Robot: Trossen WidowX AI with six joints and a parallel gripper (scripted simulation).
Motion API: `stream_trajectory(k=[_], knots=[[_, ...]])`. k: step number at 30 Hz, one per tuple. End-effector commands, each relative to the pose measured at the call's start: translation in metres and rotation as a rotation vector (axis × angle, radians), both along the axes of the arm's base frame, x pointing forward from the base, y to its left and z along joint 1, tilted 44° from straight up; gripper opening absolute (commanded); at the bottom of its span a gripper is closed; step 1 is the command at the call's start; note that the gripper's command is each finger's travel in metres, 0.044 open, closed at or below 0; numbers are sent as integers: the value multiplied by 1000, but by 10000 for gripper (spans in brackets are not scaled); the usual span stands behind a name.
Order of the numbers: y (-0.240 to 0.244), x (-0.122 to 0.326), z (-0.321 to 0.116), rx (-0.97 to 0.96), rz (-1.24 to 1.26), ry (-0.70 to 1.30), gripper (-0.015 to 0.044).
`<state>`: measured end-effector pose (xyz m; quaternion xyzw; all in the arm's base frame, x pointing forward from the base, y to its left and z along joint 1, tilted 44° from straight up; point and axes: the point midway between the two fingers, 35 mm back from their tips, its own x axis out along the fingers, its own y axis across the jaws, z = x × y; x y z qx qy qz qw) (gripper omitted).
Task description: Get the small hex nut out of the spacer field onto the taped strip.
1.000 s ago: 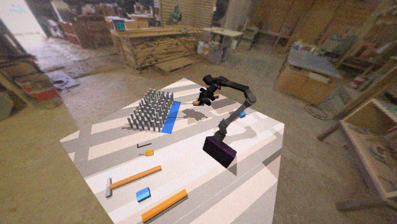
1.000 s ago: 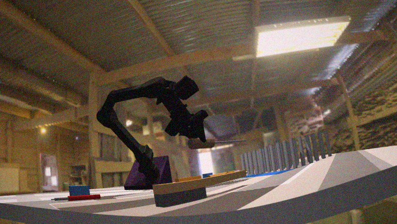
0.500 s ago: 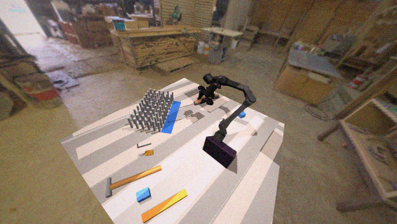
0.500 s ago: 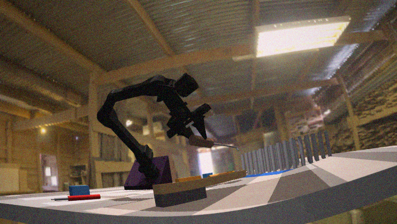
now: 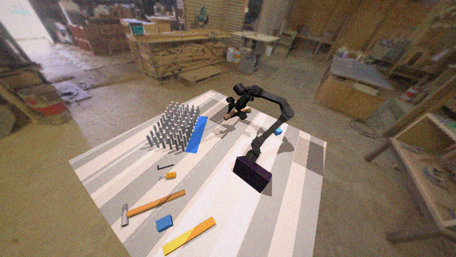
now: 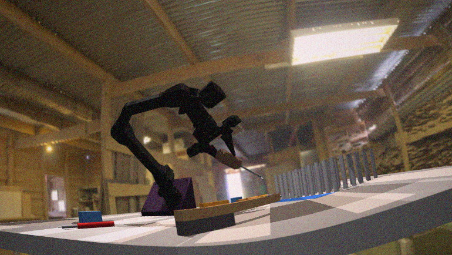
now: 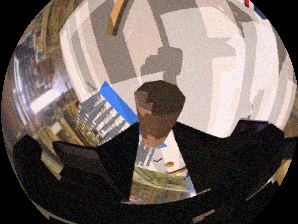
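My gripper (image 5: 234, 113) (image 6: 226, 155) (image 7: 156, 125) is shut on the brown wooden handle (image 5: 228, 115) (image 6: 225, 158) (image 7: 160, 102) of a thin tool, raised above the table. Its thin metal shaft (image 5: 214, 124) (image 6: 251, 171) slopes down from the handle toward the blue taped strip (image 5: 199, 131) (image 6: 303, 198) (image 7: 119, 104). In the exterior view the shaft tip is in the air. The grey metal spacers (image 5: 149, 140) (image 6: 325, 177) (image 7: 92, 119) stand upright in rows behind the strip. I cannot make out the hex nut in any view.
A black hex key (image 5: 166, 166), a yellow-handled tool (image 5: 171, 174), a hammer (image 5: 156, 203), a blue block (image 5: 164, 223) and an orange-yellow bar (image 5: 188, 235) lie apart. A smaller blue block (image 5: 278, 131) (image 6: 90, 216), a red-handled tool (image 6: 95, 224) and a wood-topped dark piece (image 6: 205, 223) also lie on the table.
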<state>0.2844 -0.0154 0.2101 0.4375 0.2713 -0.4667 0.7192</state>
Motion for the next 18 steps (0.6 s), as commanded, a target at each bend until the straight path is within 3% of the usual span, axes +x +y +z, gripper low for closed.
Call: stream_trajectory(k=[1,18], knots=[[-1,1,4,-53,60,25,0],[-6,4,16,-264,280,151,0]])
